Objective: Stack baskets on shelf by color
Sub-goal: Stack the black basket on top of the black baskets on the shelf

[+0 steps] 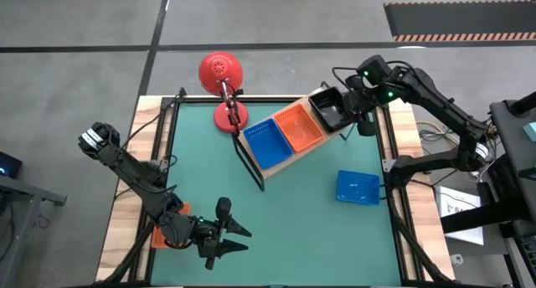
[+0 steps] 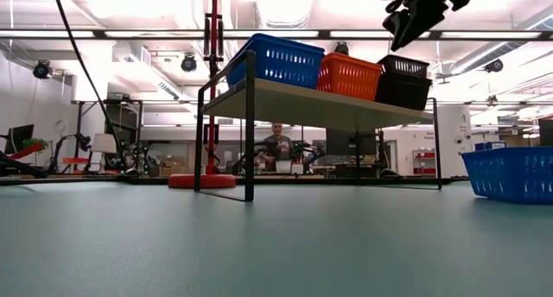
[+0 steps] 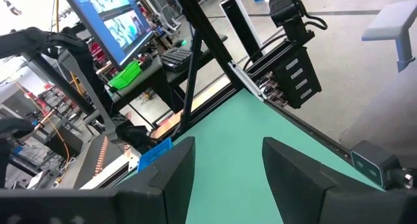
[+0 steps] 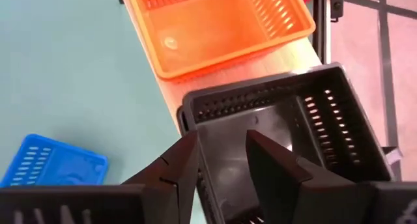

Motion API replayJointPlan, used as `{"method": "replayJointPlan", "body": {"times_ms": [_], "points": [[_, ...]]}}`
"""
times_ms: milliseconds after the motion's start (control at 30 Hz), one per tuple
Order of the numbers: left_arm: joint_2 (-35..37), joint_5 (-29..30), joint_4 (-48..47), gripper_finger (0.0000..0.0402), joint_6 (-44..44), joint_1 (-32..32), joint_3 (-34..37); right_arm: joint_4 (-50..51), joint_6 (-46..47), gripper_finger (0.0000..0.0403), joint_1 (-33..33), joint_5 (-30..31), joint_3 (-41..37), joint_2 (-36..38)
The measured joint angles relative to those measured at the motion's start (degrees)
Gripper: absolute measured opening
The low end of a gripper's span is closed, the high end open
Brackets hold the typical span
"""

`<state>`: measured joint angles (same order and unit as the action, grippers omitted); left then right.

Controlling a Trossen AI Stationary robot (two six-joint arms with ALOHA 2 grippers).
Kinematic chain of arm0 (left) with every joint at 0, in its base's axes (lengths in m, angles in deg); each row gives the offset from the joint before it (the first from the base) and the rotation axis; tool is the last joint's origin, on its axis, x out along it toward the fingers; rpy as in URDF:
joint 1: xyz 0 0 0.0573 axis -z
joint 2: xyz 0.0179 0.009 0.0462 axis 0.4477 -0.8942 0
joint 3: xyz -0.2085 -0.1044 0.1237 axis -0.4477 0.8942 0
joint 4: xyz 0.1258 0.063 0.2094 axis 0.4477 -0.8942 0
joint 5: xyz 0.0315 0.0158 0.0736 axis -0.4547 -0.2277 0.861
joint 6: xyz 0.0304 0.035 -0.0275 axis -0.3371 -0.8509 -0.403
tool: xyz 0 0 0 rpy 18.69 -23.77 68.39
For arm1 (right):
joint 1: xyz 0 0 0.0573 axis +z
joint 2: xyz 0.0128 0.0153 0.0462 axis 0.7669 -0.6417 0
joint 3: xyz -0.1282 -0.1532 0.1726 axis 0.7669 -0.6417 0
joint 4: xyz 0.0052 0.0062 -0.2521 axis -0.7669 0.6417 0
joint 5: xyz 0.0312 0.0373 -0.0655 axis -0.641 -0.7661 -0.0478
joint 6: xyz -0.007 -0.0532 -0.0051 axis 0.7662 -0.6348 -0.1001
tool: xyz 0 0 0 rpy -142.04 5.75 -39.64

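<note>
The right gripper (image 1: 356,112) is hovering directly above the black baskets (image 1: 327,109), its fingers (image 4: 277,168) spread a little and holding nothing; in the low view it is hanging clear of the upper basket's rim. Below it, the shelf (image 1: 302,152) is carrying baskets in a row: the two stacked black baskets at the end nearest this gripper, an orange basket (image 1: 298,126) just beside them, and a blue basket (image 1: 268,143) beyond that. A second blue basket (image 1: 358,187) is lying alone on the worktop (image 1: 293,221), off to one side of the gripper and well apart from the shelf. The left gripper (image 1: 229,239) is waiting with fingers (image 3: 293,168) spread and empty above open green worktop, near the front edge.
</note>
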<state>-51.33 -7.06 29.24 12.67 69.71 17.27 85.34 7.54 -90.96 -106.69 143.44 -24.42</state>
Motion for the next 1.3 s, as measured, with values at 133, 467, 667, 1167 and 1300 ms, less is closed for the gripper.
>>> {"method": "replayJointPlan", "body": {"times_ms": [133,467,667,1167,1300], "points": [[0.01,0.00,0.02,0.0164,0.02,0.00,0.05,1.07,1.22,0.0105,0.66,0.04,0.17,0.00],[-0.01,0.00,0.02,0.0164,0.15,0.00,0.15,1.16,3.84,0.0024,0.63,0.15,-0.52,0.00],[-0.01,0.00,0.02,0.0164,0.16,0.00,0.24,1.07,3.84,0.0009,0.63,0.66,-2.64,-0.01],[-0.01,-0.01,0.07,0.0164,1.49,-0.02,0.74,-0.22,3.73,0.0009,0.63,4.50,-5.20,0.44],[-0.01,-0.02,0.07,0.0164,1.46,-0.02,0.90,-5.65,9.50,0.0008,0.63,4.49,-6.03,0.32]]}}
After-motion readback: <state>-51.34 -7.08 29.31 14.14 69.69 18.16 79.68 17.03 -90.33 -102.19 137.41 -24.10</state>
